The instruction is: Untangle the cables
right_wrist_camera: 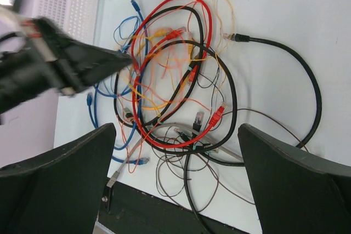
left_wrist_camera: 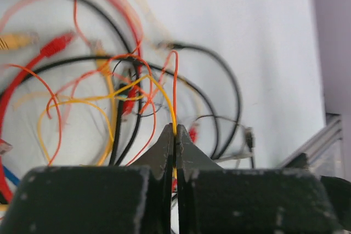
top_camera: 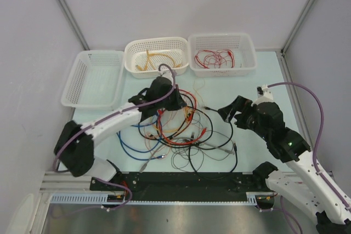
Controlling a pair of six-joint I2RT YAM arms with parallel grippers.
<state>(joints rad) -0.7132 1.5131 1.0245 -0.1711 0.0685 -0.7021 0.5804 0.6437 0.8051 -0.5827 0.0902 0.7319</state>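
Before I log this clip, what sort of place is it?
Probably a robot lab work cell: plain white enclosure walls, a pale table with white baskets, and aluminium rail along its near edge.

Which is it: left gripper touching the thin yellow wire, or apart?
Touching. The left wrist view shows the left gripper shut on the yellow wire, which rises from between its closed fingertips.

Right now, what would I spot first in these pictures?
A big messy knot of cables, red, black, blue and yellow, lies in the middle of the table. The left pincer pinches one thin yellow wire from it, while the right pincer hangs open beside the knot.
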